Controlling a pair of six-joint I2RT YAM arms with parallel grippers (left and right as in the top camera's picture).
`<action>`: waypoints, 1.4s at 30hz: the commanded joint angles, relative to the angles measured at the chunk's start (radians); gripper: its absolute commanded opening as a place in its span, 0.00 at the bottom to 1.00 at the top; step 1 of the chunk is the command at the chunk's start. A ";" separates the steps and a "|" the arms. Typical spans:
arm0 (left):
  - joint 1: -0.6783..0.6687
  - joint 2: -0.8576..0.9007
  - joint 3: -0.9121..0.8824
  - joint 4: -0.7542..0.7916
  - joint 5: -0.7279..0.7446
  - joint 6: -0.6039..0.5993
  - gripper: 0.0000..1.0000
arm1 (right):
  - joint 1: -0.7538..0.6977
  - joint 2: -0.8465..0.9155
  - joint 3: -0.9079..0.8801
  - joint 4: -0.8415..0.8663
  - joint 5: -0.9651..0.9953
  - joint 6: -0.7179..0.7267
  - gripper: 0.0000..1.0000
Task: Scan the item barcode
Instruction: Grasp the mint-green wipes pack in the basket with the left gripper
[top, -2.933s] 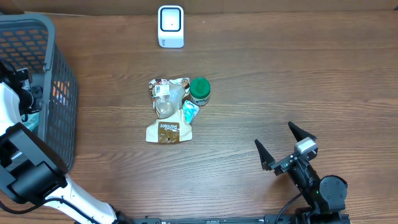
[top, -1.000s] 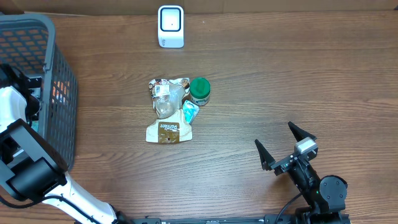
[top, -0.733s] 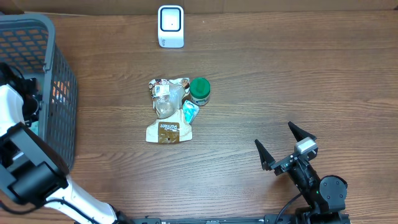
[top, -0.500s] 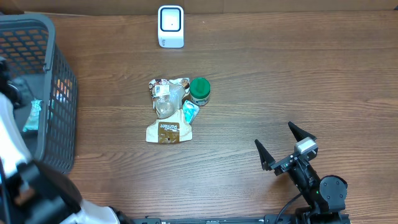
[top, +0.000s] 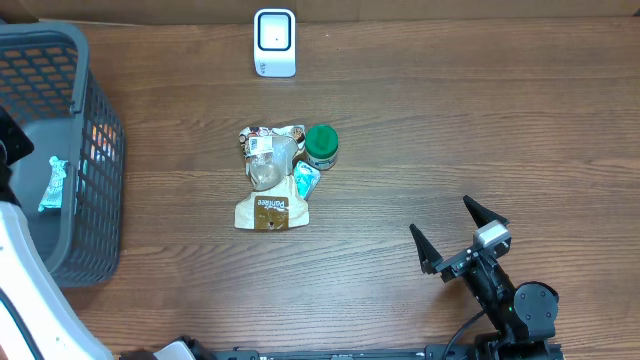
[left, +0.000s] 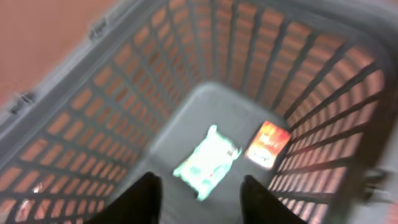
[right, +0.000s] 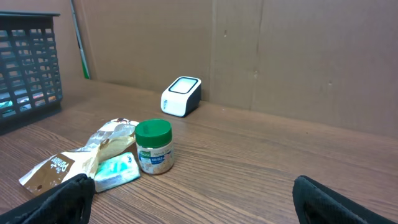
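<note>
The white barcode scanner (top: 275, 42) stands at the table's far edge, also in the right wrist view (right: 181, 96). Mid-table lie a green-lidded jar (top: 321, 146), a brown pouch (top: 268, 180) and a small teal packet (top: 306, 180). My left gripper (left: 200, 180) hangs open above the inside of the grey basket (top: 95, 150), nothing between its fingers. Below it, a light teal packet (left: 207, 163) lies loose on the basket floor, seen from overhead too (top: 50, 186). My right gripper (top: 441, 218) rests wide open and empty near the table's front right.
An orange packet (left: 267, 143) leans against the basket's inner wall beside the teal one. The basket fills the table's left end. Cardboard walls (right: 280, 50) rise behind the scanner. My left arm's white body (top: 20, 270) runs along the left edge.
My left gripper has opened and let go of the light teal packet, which now lies on the basket floor. The left arm still reaches over the basket. The right arm is unmoved.
</note>
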 joint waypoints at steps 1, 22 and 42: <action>0.006 0.082 -0.034 -0.014 -0.020 0.019 0.50 | 0.005 -0.012 -0.011 0.001 -0.001 0.003 1.00; 0.020 0.516 -0.059 0.013 0.013 0.196 0.69 | 0.005 -0.012 -0.011 0.001 -0.001 0.003 1.00; 0.050 0.678 -0.059 0.036 0.009 0.255 0.76 | 0.005 -0.012 -0.011 0.001 -0.001 0.003 1.00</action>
